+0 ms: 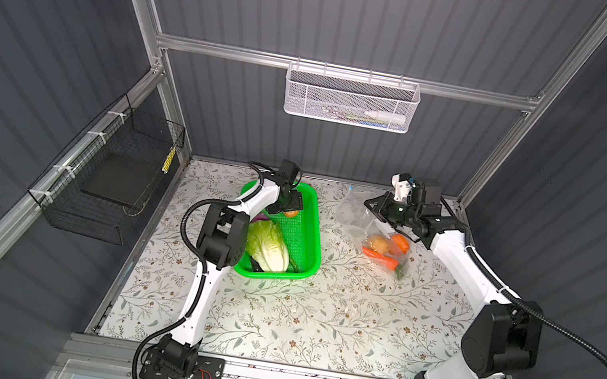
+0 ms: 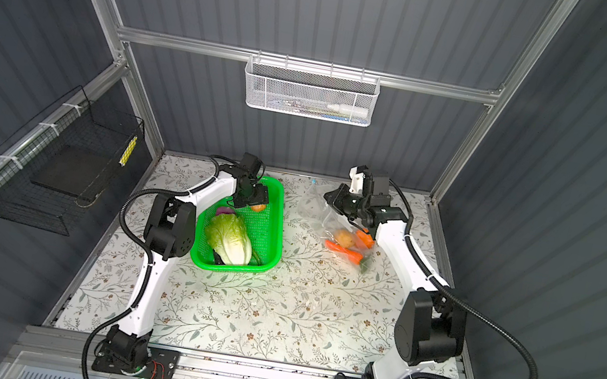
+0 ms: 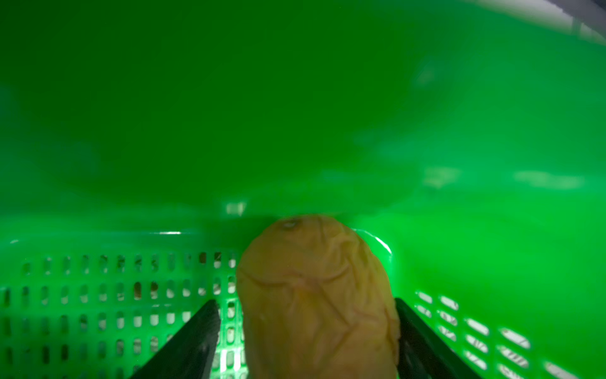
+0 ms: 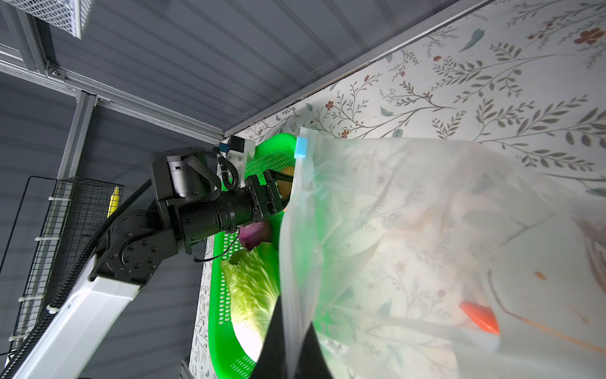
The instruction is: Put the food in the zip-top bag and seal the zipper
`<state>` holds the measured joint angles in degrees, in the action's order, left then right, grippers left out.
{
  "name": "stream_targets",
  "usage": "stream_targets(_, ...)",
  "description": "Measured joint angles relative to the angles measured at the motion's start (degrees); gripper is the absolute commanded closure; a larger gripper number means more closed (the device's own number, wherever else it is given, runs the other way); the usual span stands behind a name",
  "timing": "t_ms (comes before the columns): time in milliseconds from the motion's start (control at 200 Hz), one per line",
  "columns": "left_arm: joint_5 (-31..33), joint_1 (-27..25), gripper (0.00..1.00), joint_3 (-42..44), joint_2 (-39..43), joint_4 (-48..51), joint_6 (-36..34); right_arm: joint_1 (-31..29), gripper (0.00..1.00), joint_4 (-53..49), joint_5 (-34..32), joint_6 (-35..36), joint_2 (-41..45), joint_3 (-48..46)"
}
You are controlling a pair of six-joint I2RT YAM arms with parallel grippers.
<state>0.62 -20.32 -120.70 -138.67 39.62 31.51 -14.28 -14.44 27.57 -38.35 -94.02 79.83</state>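
Observation:
My left gripper [image 3: 305, 302] is down inside the green basket [image 1: 315, 218], open, its jaws on either side of a tan potato [image 3: 314, 302]; one finger touches it and the other stands just off it. Napa cabbage [image 1: 268, 245] and a purple onion [image 1: 260, 218] also lie in the basket. My right gripper [image 4: 288, 354] is shut on the mouth edge of the clear zip-top bag [image 4: 426, 229], holding it lifted. Its zipper carries a light-blue slider [image 4: 301, 147]. Inside the bag lie a potato [image 1: 380, 244], a carrot [image 1: 380, 258] and an orange piece [image 1: 401, 243].
The floral table [image 1: 312, 318] stretches toward the front. A white mesh basket [image 1: 351, 100] hangs on the back rail. A black wire basket [image 1: 114, 174] hangs on the left wall. The basket's wall [image 3: 295, 115] stands close in front of my left gripper.

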Motion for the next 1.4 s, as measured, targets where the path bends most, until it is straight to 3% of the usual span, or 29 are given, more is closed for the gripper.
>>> stream_targets(130, -0.09, 0.00, 0.43, 0.00, -0.04, -0.44, 0.04, 0.00, 1.00, -0.20, -0.02, 0.02, 0.00, 0.00)
stream_targets(260, -0.24, 0.00, 0.51, 0.11, -0.02, -1.09, -0.20, 0.00, 1.00, -0.22, -0.35, 0.00, 0.17, 0.00)
stream_targets(535, -0.63, 0.00, 0.51, 4.50, 3.39, -3.74, 0.57, 0.00, 1.00, -0.24, -0.61, 0.02, 0.66, 0.00)
stream_targets(835, -2.21, -1.11, 0.50, 9.60, 17.18, -8.02, 3.58, 0.00, 1.00, -0.24, -0.50, 0.02, 1.36, -0.42)
stream_targets(1101, -5.75, -7.04, 0.50, 13.60, 27.69, -14.01, 8.04, 0.04, 1.00, -0.13, 0.11, 0.48, 1.90, -0.98)
stream_targets(1401, -13.46, -13.86, 0.50, 14.71, 28.48, -18.69, 13.57, 0.04, 1.00, 2.03, 0.52, 0.02, 4.76, -4.79)
